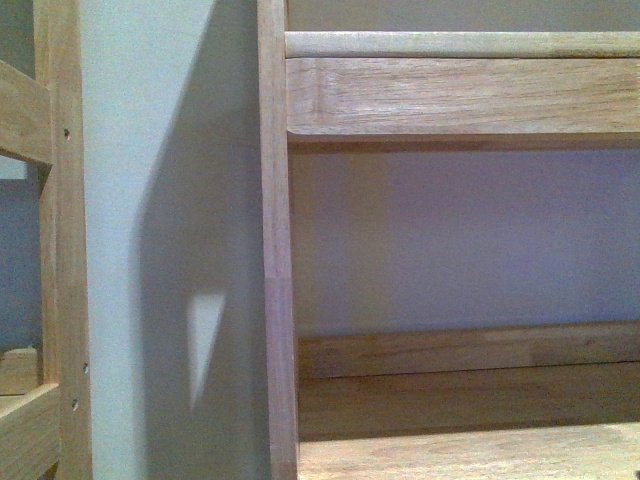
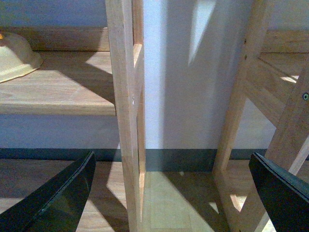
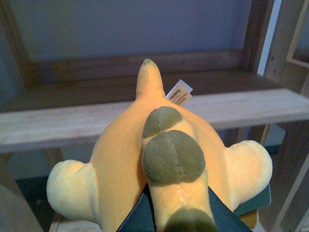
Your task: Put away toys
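Count: one plush toy [image 3: 159, 159], one paper tag [image 3: 178, 93], two wooden shelf racks [image 1: 275, 250], one cream bowl [image 2: 14, 55].

The toy is orange-yellow with two pale stubby limbs in view, olive-brown patches and a pointed tip. It sits in the right gripper [image 3: 183, 217], whose dark fingers [image 3: 137, 215] close on its near end; the body extends away towards a shelf board [image 3: 58, 125]. The left gripper [image 2: 166, 198] holds nothing, fingers spread wide.
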Tool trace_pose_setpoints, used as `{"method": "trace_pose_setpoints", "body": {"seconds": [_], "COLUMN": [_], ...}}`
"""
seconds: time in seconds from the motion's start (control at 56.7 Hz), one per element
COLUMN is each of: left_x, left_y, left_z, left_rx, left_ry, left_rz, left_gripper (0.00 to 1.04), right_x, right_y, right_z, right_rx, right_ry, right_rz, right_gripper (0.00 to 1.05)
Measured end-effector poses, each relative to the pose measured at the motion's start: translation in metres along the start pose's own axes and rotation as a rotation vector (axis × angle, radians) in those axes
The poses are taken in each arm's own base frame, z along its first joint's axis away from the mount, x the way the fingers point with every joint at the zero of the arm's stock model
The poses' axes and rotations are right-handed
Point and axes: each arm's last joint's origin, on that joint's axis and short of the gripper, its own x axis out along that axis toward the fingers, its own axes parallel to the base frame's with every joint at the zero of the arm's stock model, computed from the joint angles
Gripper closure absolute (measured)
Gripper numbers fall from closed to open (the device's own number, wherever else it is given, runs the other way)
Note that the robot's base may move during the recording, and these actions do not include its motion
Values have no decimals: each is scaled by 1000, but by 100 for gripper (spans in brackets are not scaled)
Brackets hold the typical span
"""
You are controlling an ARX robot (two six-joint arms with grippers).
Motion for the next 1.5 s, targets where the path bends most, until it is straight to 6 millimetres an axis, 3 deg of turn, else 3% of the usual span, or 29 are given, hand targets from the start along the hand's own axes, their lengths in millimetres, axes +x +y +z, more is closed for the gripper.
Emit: {"method": "trace_pose_setpoints", "body": {"seconds": [0.229,0.547,0.865,1.094,1.359,1.5], "left_x": [0,0,0,0,0,0], "left_y": [0,0,0,0,0,0], "left_z": [0,0,0,0,0,0], "left_rx": [0,0,0,0,0,0], "left_ry": [0,0,0,0,0,0], "left_rz": [0,0,0,0,0,0], "left_gripper": [6,6,6,6,6,6], "right_x": [2,6,10,14,22,46], "right_y": [12,24,31,25,8,5], "right_z": [70,144,202,239,280,299], "right_rx": [-71,-148,-212,-239,-80,25], "right_ry": [-196,-432,-577,-613,-619,-646], "right_rz": [-31,-52,-47,-2,121,186], "right_gripper": [98,98,98,98,98,98]}}
